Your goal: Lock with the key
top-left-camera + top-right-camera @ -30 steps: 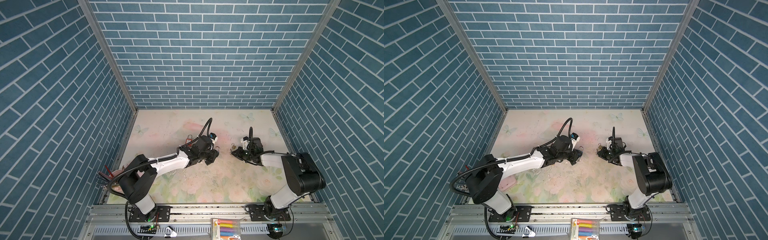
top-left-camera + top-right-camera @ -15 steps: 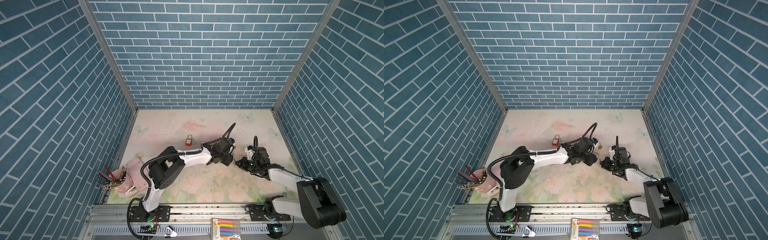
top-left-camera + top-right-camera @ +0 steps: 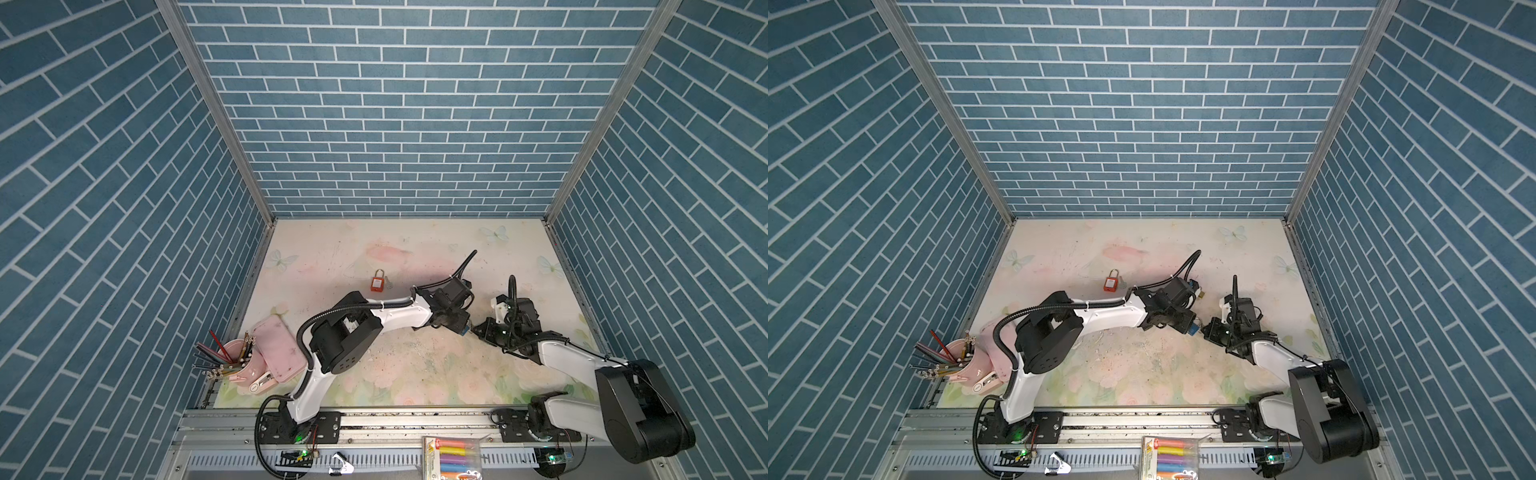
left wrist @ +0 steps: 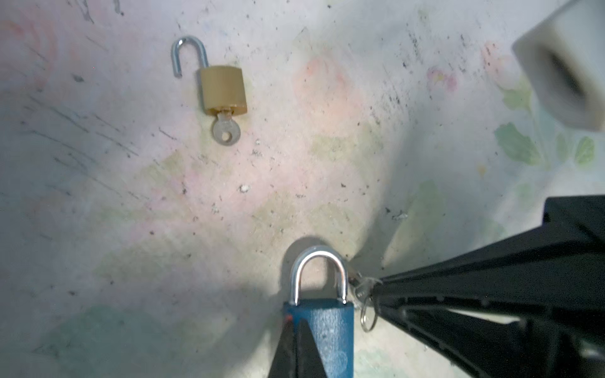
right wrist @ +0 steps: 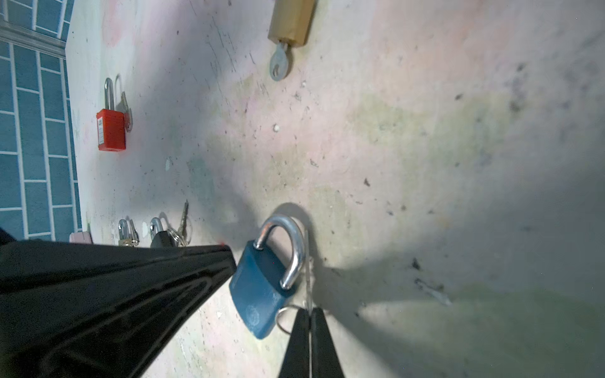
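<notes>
Jaws: left gripper (image 4: 296, 324) is nearly shut, its tips against the body of the blue padlock (image 4: 330, 333); right gripper (image 5: 309, 311) is pinched shut on the key (image 5: 307, 261), with the key ring (image 5: 284, 315) hanging at its tips. Left to right in both top views: pink pencil cup (image 3: 237, 353) full of pencils in the front-left corner, pink case (image 3: 279, 349) touching it. Next, a red padlock (image 3: 377, 284) lies flat mid-mat with a loose key (image 3: 389, 285) just beside it. Right of centre the two grippers meet tip to tip with the blue padlock between them. Key is outside the lock, blade running alongside the shackle; touching or not, can't tell. Shackle looks seated, both legs at the body in the left wrist view. Brass padlock (image 4: 223, 90) lies flat toward the back wall from the pair, shackle swung open, silver key (image 4: 226, 131) in its keyway. Right wrist view also shows a black padlock (image 5: 160, 240) with keys past the left finger, partly hidden. Surface: pale floral mat (image 3: 415, 374) with butterflies, heavily scuffed, with dark scratches, specks and crumbs. Room: blue brick-pattern walls (image 3: 395, 104) on three sides, metal corner posts (image 3: 216, 112). Front rail (image 3: 415, 419) carries both arm bases, and a pack of coloured markers (image 3: 451, 457) sits on the ledge below.
</notes>
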